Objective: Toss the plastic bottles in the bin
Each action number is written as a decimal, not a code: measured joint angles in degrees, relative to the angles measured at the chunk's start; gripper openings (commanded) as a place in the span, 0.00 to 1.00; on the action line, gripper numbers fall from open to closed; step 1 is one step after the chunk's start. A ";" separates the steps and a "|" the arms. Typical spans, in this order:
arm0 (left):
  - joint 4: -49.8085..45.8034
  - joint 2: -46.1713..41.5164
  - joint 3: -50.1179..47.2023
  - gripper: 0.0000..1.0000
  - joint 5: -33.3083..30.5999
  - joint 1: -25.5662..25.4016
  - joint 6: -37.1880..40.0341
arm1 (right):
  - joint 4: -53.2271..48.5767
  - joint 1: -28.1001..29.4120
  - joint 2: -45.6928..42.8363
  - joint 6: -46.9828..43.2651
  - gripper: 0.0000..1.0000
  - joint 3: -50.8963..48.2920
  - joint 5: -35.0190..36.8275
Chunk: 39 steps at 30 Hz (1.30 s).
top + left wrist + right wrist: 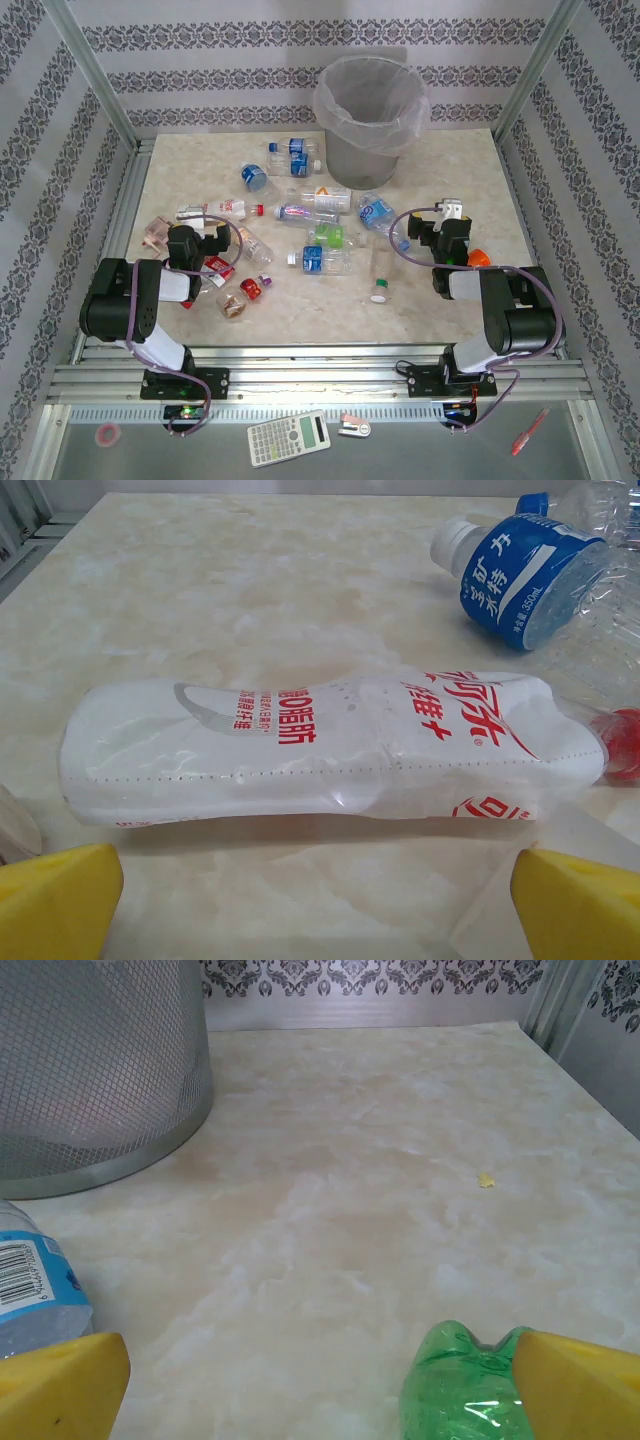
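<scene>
We find the plastic bottles (318,202) scattered across the counter (460,170) and the bin (365,150) at its far side apparently empty, so nothing is yet done. The left hand (320,905), facing a crushed white bottle (330,750), and the right hand (320,1390) both stand released, grasping nothing.

From my remote desk I see a white calculator (288,438) lying on the grey shelf (200,455) below the marble-patterned table (470,180), with a small silvery object (353,427) just beside it. A pink ring (107,434) lies at the shelf's left end and a red pen (527,432) at its right. A pinkish clear box (157,232) sits at the table's left edge.
</scene>
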 measured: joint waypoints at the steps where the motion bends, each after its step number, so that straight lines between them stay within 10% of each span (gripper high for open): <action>1: 0.00 0.00 0.00 1.00 0.00 0.00 0.00 | 0.02 0.00 0.00 0.00 0.98 0.00 0.00; 31: -0.70 -1.05 -0.09 1.00 0.02 0.00 0.02 | -1.68 0.31 -0.85 -0.35 0.98 0.20 -0.31; 39: -20.31 -30.67 2.19 1.00 -2.82 -0.04 -3.61 | -24.39 4.94 -22.43 1.11 0.98 5.44 1.40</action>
